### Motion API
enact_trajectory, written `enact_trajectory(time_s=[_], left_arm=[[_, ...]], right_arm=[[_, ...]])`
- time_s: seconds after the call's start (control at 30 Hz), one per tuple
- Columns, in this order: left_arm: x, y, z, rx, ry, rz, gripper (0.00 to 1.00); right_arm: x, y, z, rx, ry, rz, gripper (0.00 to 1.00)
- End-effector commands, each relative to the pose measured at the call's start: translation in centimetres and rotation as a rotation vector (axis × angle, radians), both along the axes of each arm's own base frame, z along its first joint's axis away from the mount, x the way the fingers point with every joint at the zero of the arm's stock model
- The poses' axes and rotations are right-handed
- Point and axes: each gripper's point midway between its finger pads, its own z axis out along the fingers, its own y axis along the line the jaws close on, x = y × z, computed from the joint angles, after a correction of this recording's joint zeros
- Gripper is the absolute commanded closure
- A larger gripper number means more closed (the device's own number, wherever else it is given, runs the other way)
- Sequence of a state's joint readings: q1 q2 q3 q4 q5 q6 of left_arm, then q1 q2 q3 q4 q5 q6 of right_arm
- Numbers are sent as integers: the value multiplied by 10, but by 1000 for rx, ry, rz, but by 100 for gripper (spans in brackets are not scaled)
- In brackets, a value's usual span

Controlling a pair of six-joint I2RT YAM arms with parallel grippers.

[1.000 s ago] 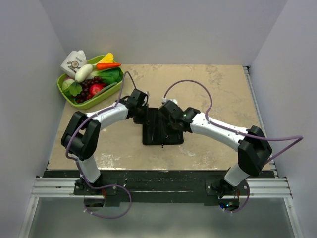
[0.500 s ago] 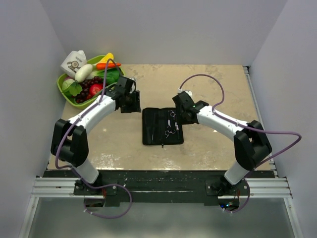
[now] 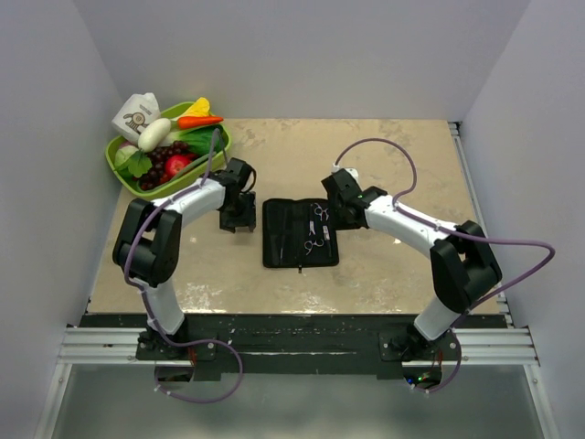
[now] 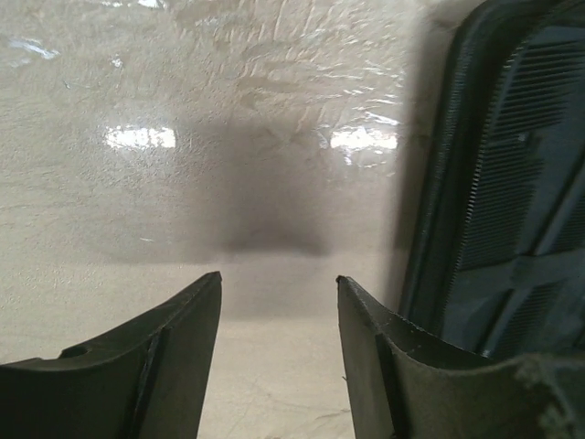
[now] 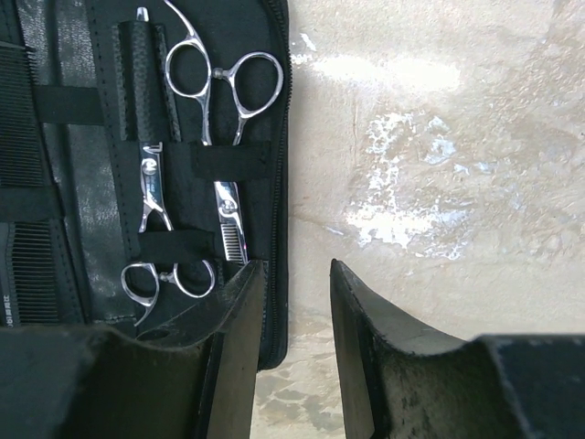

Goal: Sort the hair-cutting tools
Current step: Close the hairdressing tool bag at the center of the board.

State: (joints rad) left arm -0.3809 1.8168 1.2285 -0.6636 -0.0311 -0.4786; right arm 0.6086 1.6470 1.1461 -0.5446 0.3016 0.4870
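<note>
A flat black case (image 3: 300, 234) lies open mid-table. Two silver scissors are strapped in its right half: one with its rings at the far end (image 5: 224, 82) (image 3: 318, 212), the other with its rings at the near end (image 5: 154, 215) (image 3: 313, 245). A black comb (image 5: 18, 137) shows at the case's left part in the right wrist view. My right gripper (image 5: 297, 267) (image 3: 336, 210) is open and empty, its left finger over the case's right edge. My left gripper (image 4: 279, 279) (image 3: 236, 219) is open over bare table, just left of the case (image 4: 521, 183).
A green tray (image 3: 122, 171) of toy fruit and vegetables, with a small carton (image 3: 137, 114) at its far end, stands at the far left corner. Walls close the table on three sides.
Both arms have drawn back off the case, uncovering the scissors. My left gripper has opened and now sits by the case's left edge; my right one sits at its right edge.
</note>
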Motion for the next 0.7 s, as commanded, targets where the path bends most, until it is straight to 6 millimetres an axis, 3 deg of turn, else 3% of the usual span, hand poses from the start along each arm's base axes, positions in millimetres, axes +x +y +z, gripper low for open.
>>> enact_trajectory(time_s=[0.0,0.23,0.67], left_arm=[[-3,4,-11,50,13,-15,42],[-6,-8,-22,75,37,-50,42],[-20,-28,-36,79,79,-85,40]], right_arm=[[6,-4,4,-3,-35,-20,61],[7,-9,-12,-38,-3,-50,55],[14,-15,-47,-66,49,-88,54]])
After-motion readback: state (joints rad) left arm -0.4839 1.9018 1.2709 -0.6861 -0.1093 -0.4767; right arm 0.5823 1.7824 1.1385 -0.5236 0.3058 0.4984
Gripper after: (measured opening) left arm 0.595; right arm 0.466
